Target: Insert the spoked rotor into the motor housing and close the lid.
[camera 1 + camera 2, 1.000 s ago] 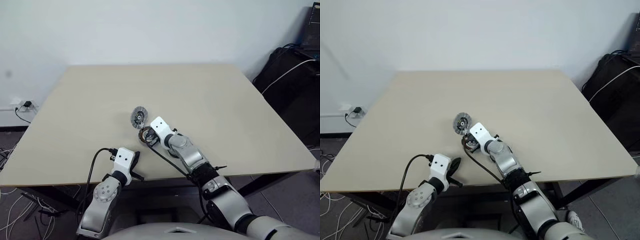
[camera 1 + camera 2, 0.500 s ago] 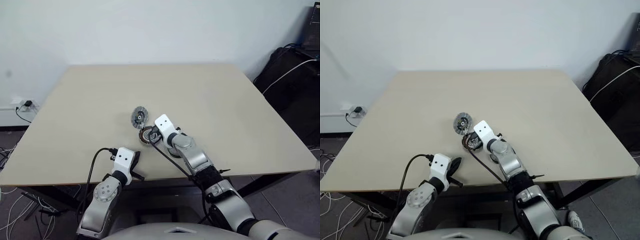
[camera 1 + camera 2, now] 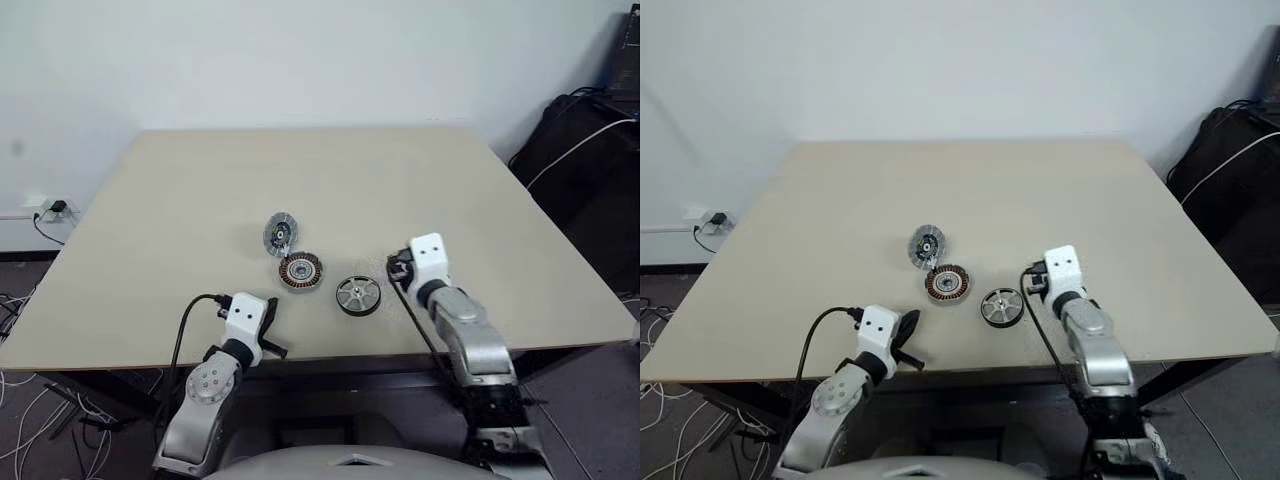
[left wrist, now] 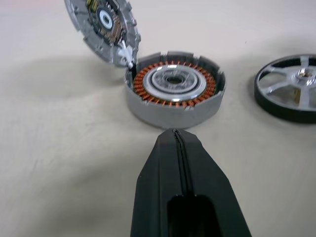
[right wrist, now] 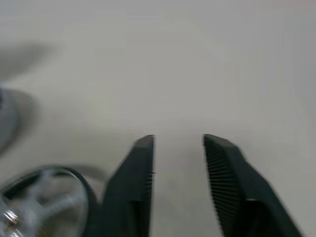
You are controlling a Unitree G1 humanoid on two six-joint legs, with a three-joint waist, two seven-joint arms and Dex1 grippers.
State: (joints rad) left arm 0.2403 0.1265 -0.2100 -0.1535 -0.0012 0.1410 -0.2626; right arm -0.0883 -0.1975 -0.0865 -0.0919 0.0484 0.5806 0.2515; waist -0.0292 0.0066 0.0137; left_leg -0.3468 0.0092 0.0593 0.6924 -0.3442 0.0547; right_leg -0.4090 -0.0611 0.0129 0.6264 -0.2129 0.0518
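Note:
The motor housing (image 4: 173, 89) sits on the table with its copper windings facing up and a hollow centre. The ribbed silver lid (image 4: 103, 29) stands tilted at its far left rim. The spoked rotor (image 3: 358, 296) lies flat on the table to the right of the housing, apart from it. My left gripper (image 4: 174, 132) is shut and empty, its tip just short of the housing's near wall. My right gripper (image 5: 177, 143) is open with nothing between its fingers. It hovers to the right of the rotor (image 5: 39, 202).
The tan table (image 3: 200, 190) is bare around the three parts, and its front edge runs just under both arms. A black bag with cables (image 3: 580, 130) stands off the right side. A wall socket with wires (image 3: 45, 210) is at the left.
My right arm has swung away from the housing to the right, uncovering the housing and the rotor. The left arm and the lid have not moved.

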